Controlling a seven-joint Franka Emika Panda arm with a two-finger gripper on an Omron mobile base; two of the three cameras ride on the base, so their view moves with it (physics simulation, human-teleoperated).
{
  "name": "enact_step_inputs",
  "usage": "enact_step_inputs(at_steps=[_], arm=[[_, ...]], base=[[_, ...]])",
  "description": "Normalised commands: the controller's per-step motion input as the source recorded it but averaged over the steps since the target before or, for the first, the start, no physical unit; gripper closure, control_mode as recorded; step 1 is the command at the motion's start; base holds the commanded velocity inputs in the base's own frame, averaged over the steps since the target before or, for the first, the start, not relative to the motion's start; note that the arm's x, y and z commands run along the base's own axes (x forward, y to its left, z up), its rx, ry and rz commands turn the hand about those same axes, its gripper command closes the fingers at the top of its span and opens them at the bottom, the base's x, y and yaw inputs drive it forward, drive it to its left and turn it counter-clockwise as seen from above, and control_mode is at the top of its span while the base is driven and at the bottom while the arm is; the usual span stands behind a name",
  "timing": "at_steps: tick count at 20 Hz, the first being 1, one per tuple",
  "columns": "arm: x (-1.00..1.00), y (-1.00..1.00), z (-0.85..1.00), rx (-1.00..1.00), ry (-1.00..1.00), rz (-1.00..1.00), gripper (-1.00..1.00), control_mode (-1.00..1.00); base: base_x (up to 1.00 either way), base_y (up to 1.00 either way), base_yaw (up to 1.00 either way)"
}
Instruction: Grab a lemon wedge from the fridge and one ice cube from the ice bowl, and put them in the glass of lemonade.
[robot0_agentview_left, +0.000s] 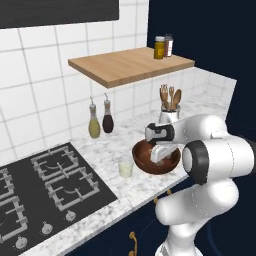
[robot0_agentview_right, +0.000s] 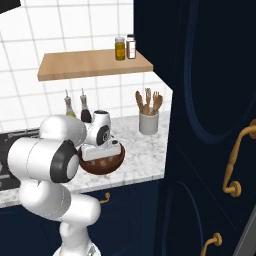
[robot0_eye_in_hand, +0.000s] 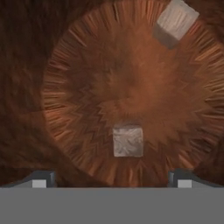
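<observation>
Wooden ice bowl (robot0_eye_in_hand: 87, 65) holds two ice cubes; the hand (robot0_eye_in_hand: 112, 179) hangs spread wide, empty, over the nearer ice cube (robot0_eye_in_hand: 127, 141).

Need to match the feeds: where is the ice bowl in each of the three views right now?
Left base view: the ice bowl sits right of centre on the marble counter, partly behind the arm.
Right base view: the bowl is left of centre, near the counter's front edge.
Hand view: its brown inside spreads across the picture, with two ice cubes in it.
Shared landmark: the open gripper hangs over the bowl in both base views.
</observation>
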Motion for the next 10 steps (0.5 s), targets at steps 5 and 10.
enact_step_inputs(at_steps=[5, 10], arm=[[0.21, 0.00, -0.09, 0.00, 0.00, -0.06, -1.00, -1.00], [0.00, 0.00, -0.06, 0.00, 0.00, -0.01, -1.00, -1.00]], base=[[0.00, 0.00, 0.00], [0.00, 0.00, 0.00]])
